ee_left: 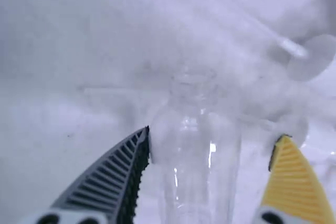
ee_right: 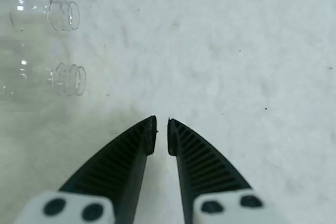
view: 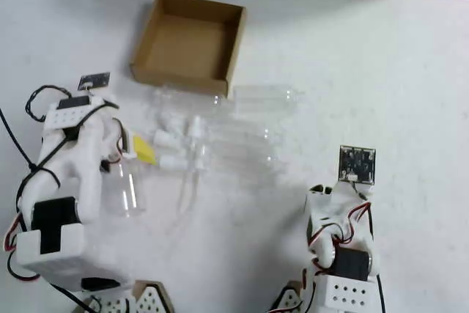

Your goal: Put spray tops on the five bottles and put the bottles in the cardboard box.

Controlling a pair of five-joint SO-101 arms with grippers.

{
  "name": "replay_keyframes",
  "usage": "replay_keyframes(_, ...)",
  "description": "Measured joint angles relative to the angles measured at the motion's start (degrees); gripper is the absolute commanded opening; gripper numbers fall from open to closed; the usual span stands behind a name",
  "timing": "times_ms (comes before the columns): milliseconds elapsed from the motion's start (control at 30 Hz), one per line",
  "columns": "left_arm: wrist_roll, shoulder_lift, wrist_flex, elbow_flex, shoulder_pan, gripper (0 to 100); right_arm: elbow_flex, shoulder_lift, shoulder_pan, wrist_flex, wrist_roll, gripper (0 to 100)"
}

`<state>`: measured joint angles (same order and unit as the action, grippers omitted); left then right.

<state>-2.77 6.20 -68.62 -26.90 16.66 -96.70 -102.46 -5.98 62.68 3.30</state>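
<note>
Jaws of the left gripper stand apart astride one clear bottle near the surface's left edge. Its wrist view shows the open neck pointing away along the arm, with the black jaw at the bottle's shoulder. The cardboard box sits by the far edge. Nearer than it, spray tops lie beside other bottles, long axes left-to-right, necks rightward. By the near edge, the right gripper has its jaws almost together on nothing, with two necks ahead.

Bottles beside cardboard box
</note>
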Motion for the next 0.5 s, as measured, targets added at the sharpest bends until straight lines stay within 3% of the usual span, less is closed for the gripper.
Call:
replay_keyframes(133,0.1,0.0,0.0,0.0,0.0,10,0.0,0.0,0.0,0.0,0.0,1.7)
replay_keyframes(500,2.9,0.0,-0.2,0.1,0.0,11,0.0,0.0,0.0,0.0,0.0,1.7)
